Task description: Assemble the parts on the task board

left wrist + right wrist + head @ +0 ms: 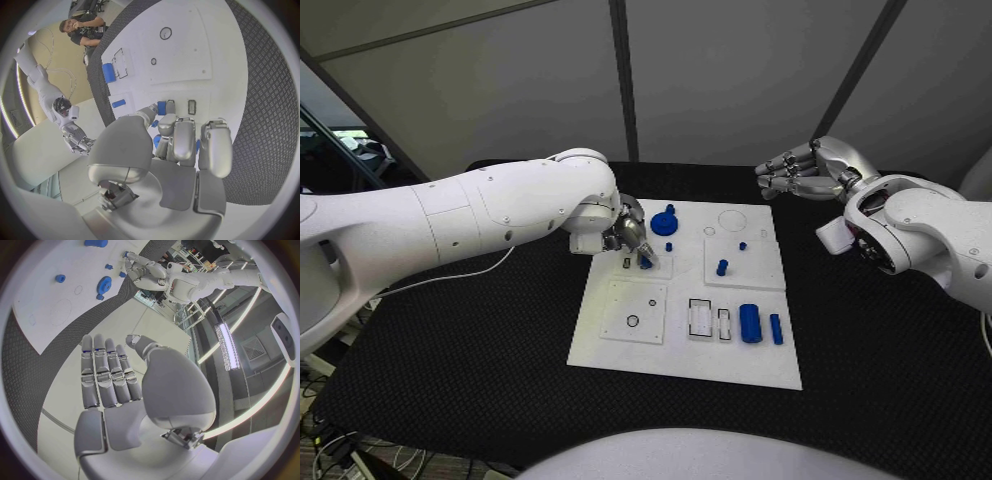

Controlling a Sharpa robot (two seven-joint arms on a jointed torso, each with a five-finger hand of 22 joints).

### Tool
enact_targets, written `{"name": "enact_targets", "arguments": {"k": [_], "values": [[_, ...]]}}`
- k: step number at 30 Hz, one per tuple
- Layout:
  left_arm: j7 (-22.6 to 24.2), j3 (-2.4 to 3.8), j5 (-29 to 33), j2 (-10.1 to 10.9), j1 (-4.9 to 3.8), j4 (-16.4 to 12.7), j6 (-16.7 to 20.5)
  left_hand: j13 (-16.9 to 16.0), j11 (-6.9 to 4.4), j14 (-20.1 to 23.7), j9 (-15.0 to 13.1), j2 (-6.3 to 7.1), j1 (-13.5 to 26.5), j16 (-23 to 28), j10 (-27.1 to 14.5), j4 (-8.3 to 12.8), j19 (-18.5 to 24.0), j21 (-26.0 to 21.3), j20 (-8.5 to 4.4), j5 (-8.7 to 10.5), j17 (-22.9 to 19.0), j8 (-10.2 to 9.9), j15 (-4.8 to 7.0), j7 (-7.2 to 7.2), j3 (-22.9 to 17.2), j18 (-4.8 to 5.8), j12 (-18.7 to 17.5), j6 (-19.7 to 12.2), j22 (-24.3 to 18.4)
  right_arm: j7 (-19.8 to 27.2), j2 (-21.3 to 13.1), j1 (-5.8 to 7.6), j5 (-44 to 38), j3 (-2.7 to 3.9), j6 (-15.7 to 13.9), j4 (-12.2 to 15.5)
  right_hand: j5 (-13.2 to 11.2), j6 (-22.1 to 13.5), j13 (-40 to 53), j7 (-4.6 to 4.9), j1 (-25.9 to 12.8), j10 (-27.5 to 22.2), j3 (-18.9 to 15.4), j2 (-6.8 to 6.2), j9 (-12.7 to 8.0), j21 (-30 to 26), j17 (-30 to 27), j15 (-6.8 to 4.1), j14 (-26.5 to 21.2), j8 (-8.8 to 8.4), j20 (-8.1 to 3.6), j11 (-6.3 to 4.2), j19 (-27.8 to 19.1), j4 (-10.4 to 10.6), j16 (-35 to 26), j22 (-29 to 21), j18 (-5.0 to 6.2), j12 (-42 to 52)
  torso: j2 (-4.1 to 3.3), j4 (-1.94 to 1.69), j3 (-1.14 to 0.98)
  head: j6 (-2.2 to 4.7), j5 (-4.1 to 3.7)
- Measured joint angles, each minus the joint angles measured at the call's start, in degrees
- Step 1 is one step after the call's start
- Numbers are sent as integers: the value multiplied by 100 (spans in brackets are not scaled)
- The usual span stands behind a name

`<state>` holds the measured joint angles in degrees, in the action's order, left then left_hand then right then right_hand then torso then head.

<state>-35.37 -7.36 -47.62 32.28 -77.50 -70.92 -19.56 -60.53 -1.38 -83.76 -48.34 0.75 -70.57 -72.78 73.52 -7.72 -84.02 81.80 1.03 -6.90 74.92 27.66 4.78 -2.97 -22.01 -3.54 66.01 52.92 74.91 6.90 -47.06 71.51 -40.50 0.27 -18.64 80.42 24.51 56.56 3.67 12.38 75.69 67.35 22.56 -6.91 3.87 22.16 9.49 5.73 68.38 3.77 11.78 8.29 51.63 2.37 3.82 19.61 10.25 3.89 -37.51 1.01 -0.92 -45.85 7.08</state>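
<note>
**Desk:** What does the caption say about the hands?

**Photographer:** The left hand (629,236) is down on the white task board (661,355), over the small oblong plate at about eleven o'clock of the board's middle. Its fingers (183,140) are curled narrow around a small blue part (157,141); only slivers of blue show between them, so I judge it held. The right hand (802,170) hovers off the board at one o'clock, over the black table (877,350), fingers (106,375) straight, close together and holding nothing.

**Desk:** Count the loose pieces.

**Photographer:** From the head camera: one blue gear (665,221) at twelve o'clock, one large cylinder (750,323) and one thin bar (776,328) at five o'clock, and three small pegs (721,267) around the middle. Some are tiny, so the peg count is tentative. Six in sight, plus the one being held.

**Desk:** How would they handle?

**Photographer:** They look like rigid, light plastic with smooth faces, probably slippery against metal fingertips and not fragile. I'd take the cylinder across its round sides, the bar by its long edges and the gear by its toothed rim. The pegs call for a fingertip pinch near the top.
</note>
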Motion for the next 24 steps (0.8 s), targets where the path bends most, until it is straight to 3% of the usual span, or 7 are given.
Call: {"name": "enact_targets", "arguments": {"k": [24], "values": [[-24,-4,-302,8,-2,-9,20,-20,-3,0,-1,25,25,0,43,-48,0,23,0,6,0,27,0,-1,-63,-1,29,-1,0,0,5,0,0,0,14,0,-2,0,0,0,0,0,0,0,-1,-26,-9,0,0,0,0,0,0,0,0,-13,0,0,0,0,2,-26,24]]}}
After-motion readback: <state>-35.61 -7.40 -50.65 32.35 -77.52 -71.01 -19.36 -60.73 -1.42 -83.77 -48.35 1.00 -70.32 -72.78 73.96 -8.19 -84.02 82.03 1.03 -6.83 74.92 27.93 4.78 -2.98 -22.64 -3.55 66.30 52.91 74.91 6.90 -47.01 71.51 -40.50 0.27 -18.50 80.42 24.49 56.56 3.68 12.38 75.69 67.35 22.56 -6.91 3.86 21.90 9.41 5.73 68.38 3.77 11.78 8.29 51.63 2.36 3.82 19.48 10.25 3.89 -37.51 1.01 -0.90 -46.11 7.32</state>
